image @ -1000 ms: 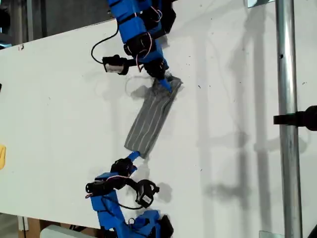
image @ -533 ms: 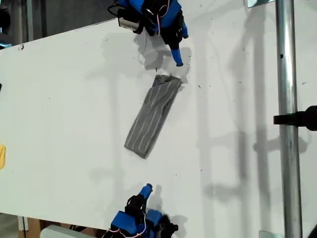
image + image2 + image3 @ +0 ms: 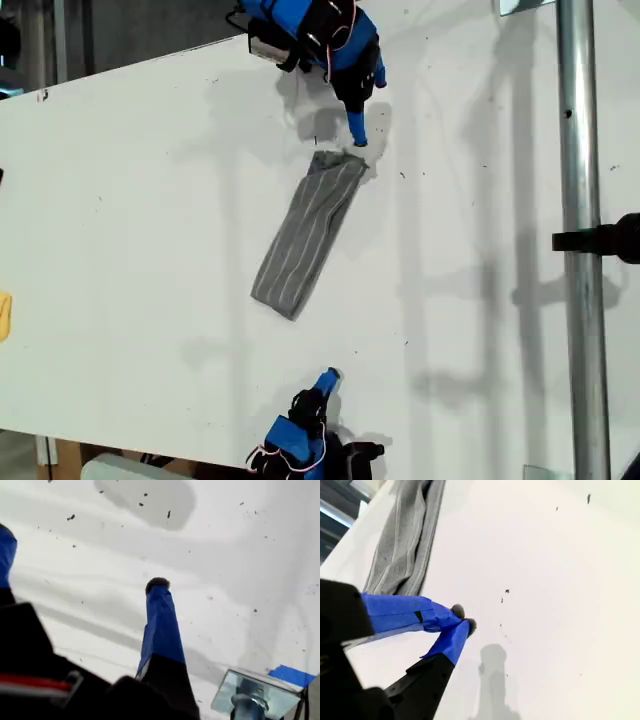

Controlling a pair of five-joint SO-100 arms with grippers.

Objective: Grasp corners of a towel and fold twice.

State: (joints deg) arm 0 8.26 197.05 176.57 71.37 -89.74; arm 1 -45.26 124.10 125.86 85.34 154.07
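The towel [image 3: 308, 233] is lying folded into a narrow strip on the white tabletop [image 3: 130, 200], apart from both end effectors. My first end effector [image 3: 82, 585] is being held wide open and empty. My second end effector [image 3: 464, 619] is closed on nothing, tips touching.

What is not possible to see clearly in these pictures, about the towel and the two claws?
- Towel layers and corners: the exterior view is too small, and the folded strip hides them.
- Towel's far end: cut off by the edge of the second wrist view.
- Towel in the first wrist view: out of frame, only table shows.
- My first claw: one finger is cut off by the picture's edge.
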